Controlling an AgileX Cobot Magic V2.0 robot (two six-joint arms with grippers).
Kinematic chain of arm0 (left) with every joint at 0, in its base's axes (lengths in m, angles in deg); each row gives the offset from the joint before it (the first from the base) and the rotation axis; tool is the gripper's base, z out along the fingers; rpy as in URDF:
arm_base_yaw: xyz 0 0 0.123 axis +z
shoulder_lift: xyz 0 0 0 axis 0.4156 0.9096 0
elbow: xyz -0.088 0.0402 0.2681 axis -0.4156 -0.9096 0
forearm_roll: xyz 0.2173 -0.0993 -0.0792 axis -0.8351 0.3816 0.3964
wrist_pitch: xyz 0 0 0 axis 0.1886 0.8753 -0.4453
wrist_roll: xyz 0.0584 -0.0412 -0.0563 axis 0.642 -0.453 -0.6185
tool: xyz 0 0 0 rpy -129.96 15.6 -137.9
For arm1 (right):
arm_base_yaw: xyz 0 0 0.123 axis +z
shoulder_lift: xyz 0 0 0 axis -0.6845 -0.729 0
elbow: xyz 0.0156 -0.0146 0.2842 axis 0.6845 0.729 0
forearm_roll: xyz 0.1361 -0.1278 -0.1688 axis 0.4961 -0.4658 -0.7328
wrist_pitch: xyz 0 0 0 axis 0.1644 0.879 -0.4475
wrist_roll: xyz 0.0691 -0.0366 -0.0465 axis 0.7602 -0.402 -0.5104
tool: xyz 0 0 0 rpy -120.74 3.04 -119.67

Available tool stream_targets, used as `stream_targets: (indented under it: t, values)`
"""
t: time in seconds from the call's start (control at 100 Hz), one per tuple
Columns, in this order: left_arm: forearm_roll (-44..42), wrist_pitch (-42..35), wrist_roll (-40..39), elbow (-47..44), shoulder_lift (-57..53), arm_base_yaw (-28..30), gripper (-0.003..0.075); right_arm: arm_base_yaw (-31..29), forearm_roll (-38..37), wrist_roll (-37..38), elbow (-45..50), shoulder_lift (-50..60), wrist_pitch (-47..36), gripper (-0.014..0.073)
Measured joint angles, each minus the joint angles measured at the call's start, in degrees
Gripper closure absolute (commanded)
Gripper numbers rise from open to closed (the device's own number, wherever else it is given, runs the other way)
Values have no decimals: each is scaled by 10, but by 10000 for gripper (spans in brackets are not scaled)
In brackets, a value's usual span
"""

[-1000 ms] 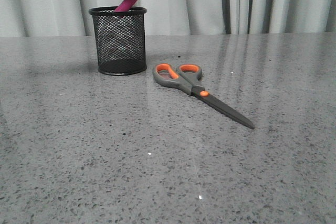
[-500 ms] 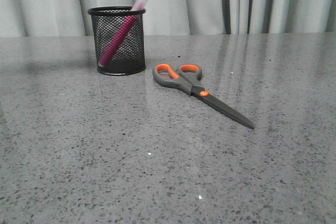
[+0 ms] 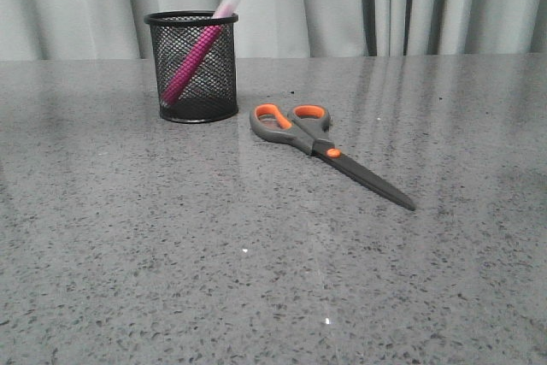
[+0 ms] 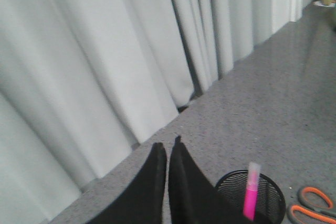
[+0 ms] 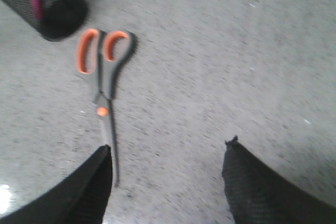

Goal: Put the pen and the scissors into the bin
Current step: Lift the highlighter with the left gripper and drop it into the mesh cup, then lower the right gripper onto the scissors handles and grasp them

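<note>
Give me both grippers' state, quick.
Left gripper: jaws shut, empty, high over the table, away from the bin.
Right gripper: jaws open, empty, over the table near the scissors.

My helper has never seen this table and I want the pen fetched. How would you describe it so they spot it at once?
On the grey speckled table, look near the curtain for the black mesh bin. The pen leans inside it, its pale cap poking above the rim. It is slim and magenta, unlike the grey, orange-looped scissors lying flat on the table beside the bin.
</note>
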Motion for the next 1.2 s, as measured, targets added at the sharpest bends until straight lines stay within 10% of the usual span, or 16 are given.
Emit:
stream_targets:
  t: [0.19,0.53,0.96,1.199]
  values:
    - [1,-121,-26,-103,-97,11,740,6,95,-115,-9,-9,-8,182]
    - [79,-334,-27,-368,-250,11,740,105,37,-123,-139,-144,43,182]
    - [71,-389,-21,-420,-321,-58,740,215,-250,141,-415,-345,215,182]
    - [65,-406,3,-422,-321,-114,739,238,-278,167,-443,-420,243,182]
